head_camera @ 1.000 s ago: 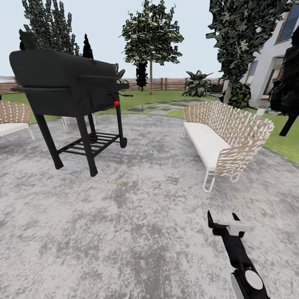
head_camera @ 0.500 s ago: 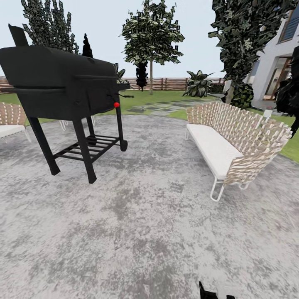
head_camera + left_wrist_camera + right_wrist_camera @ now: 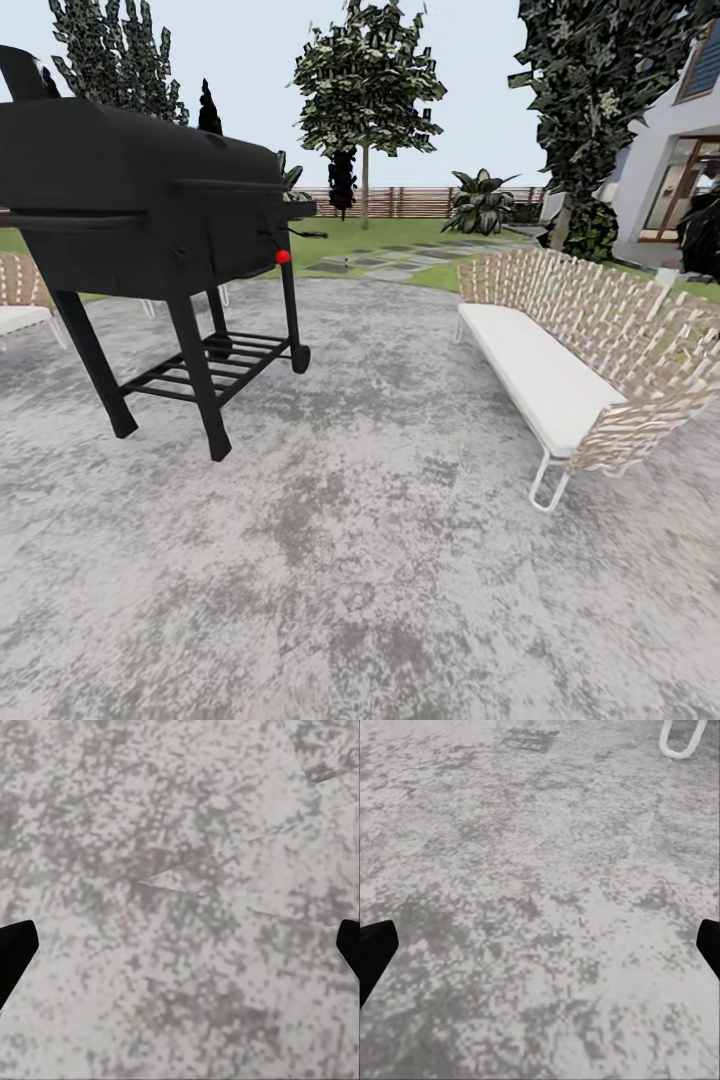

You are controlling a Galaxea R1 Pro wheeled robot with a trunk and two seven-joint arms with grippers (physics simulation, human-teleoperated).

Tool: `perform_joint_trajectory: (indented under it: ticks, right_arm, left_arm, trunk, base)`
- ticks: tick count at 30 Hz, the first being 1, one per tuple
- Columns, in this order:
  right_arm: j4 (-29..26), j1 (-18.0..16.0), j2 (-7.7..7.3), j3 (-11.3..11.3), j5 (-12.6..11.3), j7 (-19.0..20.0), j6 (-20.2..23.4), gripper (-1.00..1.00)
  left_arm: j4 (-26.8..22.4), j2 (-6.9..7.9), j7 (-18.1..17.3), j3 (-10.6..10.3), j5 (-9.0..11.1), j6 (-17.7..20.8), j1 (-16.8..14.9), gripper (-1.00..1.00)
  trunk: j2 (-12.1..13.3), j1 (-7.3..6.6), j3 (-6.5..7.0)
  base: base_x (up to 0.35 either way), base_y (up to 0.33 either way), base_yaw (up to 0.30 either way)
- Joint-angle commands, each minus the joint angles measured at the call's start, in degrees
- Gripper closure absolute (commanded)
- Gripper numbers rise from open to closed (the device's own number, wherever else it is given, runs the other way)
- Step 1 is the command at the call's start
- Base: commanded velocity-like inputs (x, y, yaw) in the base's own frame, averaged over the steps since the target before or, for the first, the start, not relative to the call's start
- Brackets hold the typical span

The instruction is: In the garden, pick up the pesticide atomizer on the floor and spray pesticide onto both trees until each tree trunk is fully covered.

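Note:
The pesticide atomizer is out of view. A tall tree with a bare grey-brown trunk stands far off on the lawn by the brown slat fence. A second tall tree rises at the right near the white house. Over mottled grey paving, my left gripper is open with nothing between its black fingertips. My right gripper hangs open over the same paving, its fingertips spread wide.
A black barbecue grill on legs stands close at the left. A woven sofa with a white cushion lies at the right, its white leg in the right wrist view. Grey paving runs between them towards stepping stones and grass.
The whole head view has advanced: grill and sofa appear nearer and larger. My right gripper, seen at the lower right a second ago, has dropped below the picture's edge.

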Motion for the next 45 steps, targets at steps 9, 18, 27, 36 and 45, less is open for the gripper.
perform_joint_trajectory:
  ticks: [9, 18, 27, 36, 45]
  right_arm:
    - [6.3, 0.0, 0.0, -0.4, 0.1, 0.1, -0.5, -1.0]
    - [7.1, 0.0, -0.08, -0.4, 0.2, 0.0, -0.2, -1.0]
    - [7.1, 0.0, -0.29, -0.4, 0.2, 0.0, -0.3, -1.0]
    - [7.1, 0.0, -0.13, -0.4, 0.2, 0.0, -0.3, -1.0]
    - [7.1, 0.0, -0.17, -0.4, 0.2, 0.2, -0.3, -1.0]
  left_arm:
    - [0.1, 0.05, 0.0, 0.0, -0.1, -0.2, 0.0, -1.0]
    - [0.1, 0.03, 0.0, -0.1, -0.2, -0.3, 0.0, -1.0]
    - [0.1, 0.01, -0.1, -0.2, -0.2, -0.3, 0.0, -1.0]
    - [0.1, -0.01, -0.1, -0.2, -0.2, -0.3, 0.0, -1.0]
    - [0.1, -0.02, -0.1, -0.2, -0.2, -0.3, 0.0, -1.0]
  trunk:
    - [0.0, 0.02, -0.05]
    - [0.0, 0.02, -0.05]
    - [0.0, 0.02, -0.05]
    - [0.0, 0.02, -0.05]
    - [0.0, 0.02, -0.05]
  base:
    - [0.339, 0.03, 0.0]
    - [0.339, 0.001, 0.0]
    - [0.339, 0.0, 0.0]
    - [0.339, 0.0, 0.0]
    - [0.339, -0.002, -0.19]
